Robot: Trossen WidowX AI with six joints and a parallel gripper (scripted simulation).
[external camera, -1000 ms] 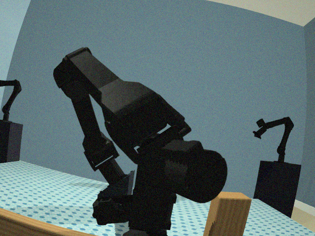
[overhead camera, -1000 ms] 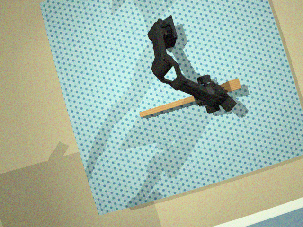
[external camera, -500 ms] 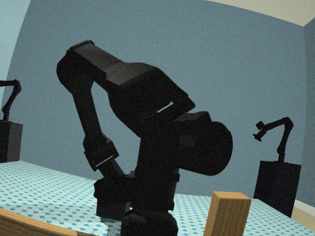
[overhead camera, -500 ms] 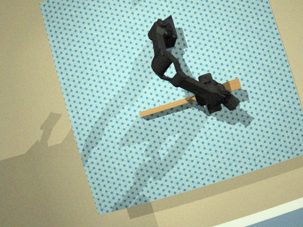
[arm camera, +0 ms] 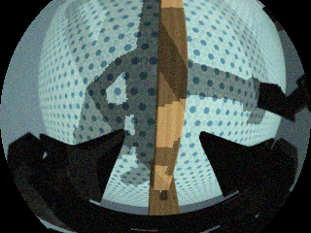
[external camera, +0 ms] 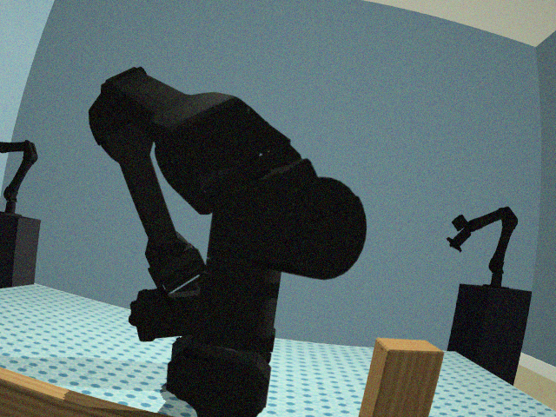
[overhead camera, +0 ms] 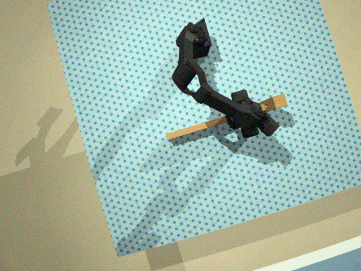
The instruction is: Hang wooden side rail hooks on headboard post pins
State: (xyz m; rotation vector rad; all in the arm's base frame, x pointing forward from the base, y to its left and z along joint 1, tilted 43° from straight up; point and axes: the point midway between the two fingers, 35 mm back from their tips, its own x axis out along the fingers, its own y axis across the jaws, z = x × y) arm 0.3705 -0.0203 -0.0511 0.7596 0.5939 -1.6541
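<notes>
The wooden side rail runs lengthwise toward the headboard post, its near end close to or against the post in the top view. A small dark gap shows where they meet. The hooks, pins and slot are not readable, so I cannot tell whether the hooks sit on the pins, nor whether the rail's far end touches the table. My gripper is open in the wrist view, with one finger on each side of the rail and spaces between them and the wood. In the top view the arm hides its fingers.
My arm reaches over the rail beside the post. The dotted table top carries broad arm shadows. In the exterior view, other dark arms stand on pedestals at the back right and back left.
</notes>
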